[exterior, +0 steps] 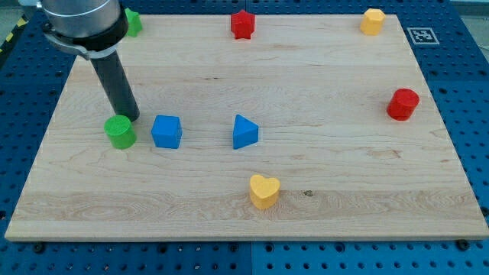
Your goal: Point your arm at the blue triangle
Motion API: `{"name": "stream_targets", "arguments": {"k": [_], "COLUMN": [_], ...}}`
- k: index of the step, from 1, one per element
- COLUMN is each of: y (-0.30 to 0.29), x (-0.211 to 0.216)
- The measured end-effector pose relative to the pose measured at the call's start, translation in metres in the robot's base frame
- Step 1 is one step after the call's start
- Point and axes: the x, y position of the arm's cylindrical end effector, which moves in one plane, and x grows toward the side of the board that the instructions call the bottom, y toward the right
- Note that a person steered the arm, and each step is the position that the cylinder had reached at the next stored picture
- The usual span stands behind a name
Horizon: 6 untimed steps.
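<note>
The blue triangle [244, 132] lies near the board's middle, slightly toward the view's left. My tip [131, 118] rests on the board at the view's left, just above and right of a green cylinder [120, 131] and left of a blue cube [166, 131]. The blue cube sits between my tip and the blue triangle. The tip is well apart from the triangle.
A yellow heart [264, 191] lies below the triangle. A red star [242, 24] sits at the top middle, a yellow block [372, 21] at top right, a red cylinder [403, 104] at right, a green block [133, 22] at top left behind the arm. The wooden board [344, 168] rests on a blue pegboard.
</note>
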Motion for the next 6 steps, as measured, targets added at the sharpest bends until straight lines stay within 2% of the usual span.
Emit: {"name": "stream_targets", "arguments": {"k": [3, 4, 5, 6], "y": [-0.003, -0.015, -0.046, -0.059], "x": [-0.002, -0.021, -0.067, -0.092]}}
